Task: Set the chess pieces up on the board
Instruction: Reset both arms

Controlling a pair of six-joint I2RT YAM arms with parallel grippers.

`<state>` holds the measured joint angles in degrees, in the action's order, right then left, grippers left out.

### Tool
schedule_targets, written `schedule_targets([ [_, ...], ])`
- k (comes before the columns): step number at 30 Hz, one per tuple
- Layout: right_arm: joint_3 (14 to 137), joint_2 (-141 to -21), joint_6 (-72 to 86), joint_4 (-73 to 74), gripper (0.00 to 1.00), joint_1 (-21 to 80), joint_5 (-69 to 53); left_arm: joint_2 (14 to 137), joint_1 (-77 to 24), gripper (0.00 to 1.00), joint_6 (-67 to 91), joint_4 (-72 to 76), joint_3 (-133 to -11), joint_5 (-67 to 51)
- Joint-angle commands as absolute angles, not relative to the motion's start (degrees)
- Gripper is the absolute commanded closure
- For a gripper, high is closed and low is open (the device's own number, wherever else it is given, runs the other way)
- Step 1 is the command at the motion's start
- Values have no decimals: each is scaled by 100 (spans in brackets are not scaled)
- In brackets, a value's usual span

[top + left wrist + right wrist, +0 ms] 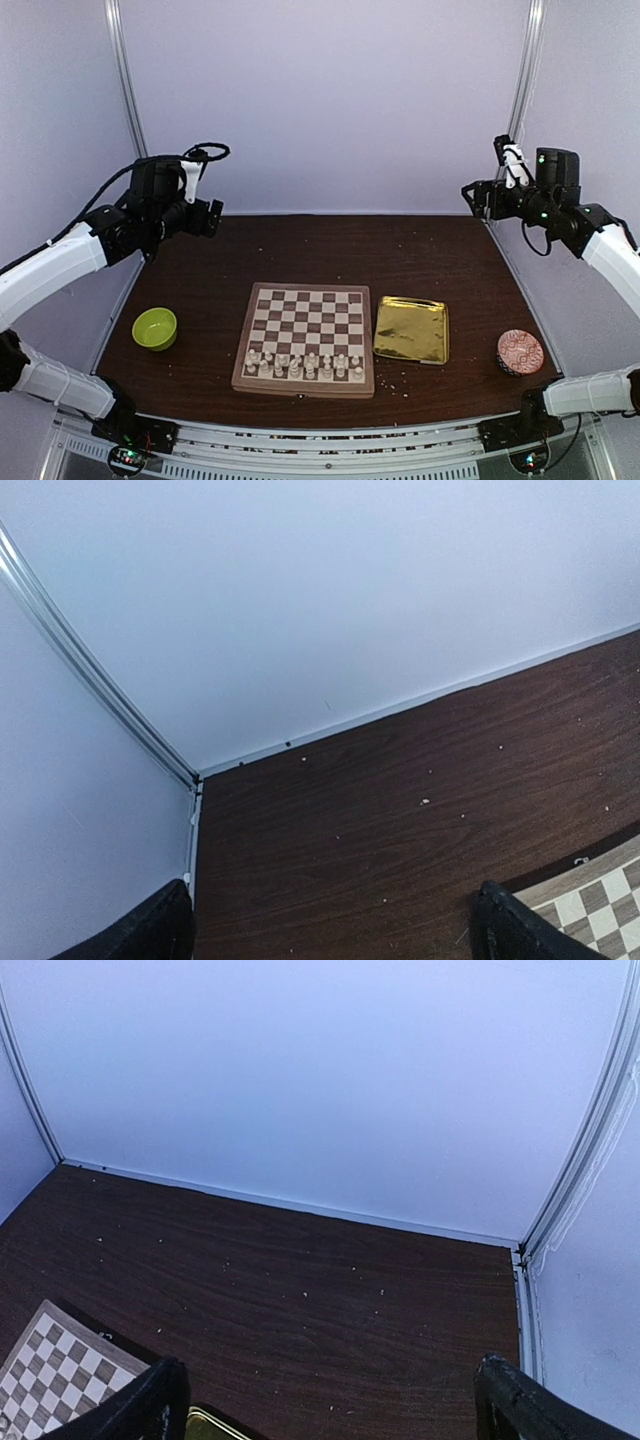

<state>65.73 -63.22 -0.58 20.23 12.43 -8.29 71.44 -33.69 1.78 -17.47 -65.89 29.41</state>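
**Both grippers wide open and empty; pieces ranked along the board's near side**

Closest to the arm bases, the board (310, 310) lies flat near the middle of the desk's (350, 250) near edge. The chess pieces (303, 365) stand on it in two rows along its nearest squares. They look upright, though they are too small to tell which figure is on which square. The far squares are bare.

A gold tray (411, 329) sits just beside the board on the right. A green bowl (155, 328) lies toward the desk's left edge, and a round patterned tin (520, 352) sits by the right edge. Crumbs (425, 801) dot the wood farther back.

Each piece is likely very light, rigid and smooth, so it may tip or slip easily. They stand close together, so wide jaws coming down risk knocking neighbours. The safest hold is probably a straight-down pinch on the body just under the head, with the fingers narrowed first.

Farthest back, the left gripper (212, 218) hangs above the far left corner. The right gripper (472, 198) hangs above the far right corner. Both have their jaws spread fully and hold nothing, well apart from the board.
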Motion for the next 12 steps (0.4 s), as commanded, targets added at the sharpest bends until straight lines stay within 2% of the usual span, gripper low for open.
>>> schedule_targets([
  [1, 6721, -6223, 118, 1745, 1, 1161, -840, 6988, -3327, 2, 68, -1318, -6750, 2777],
  [12, 6757, -6232, 122, 1831, 1, 1082, -1396, 7056, -3331, 2, 40, -1387, -6793, 2545],
])
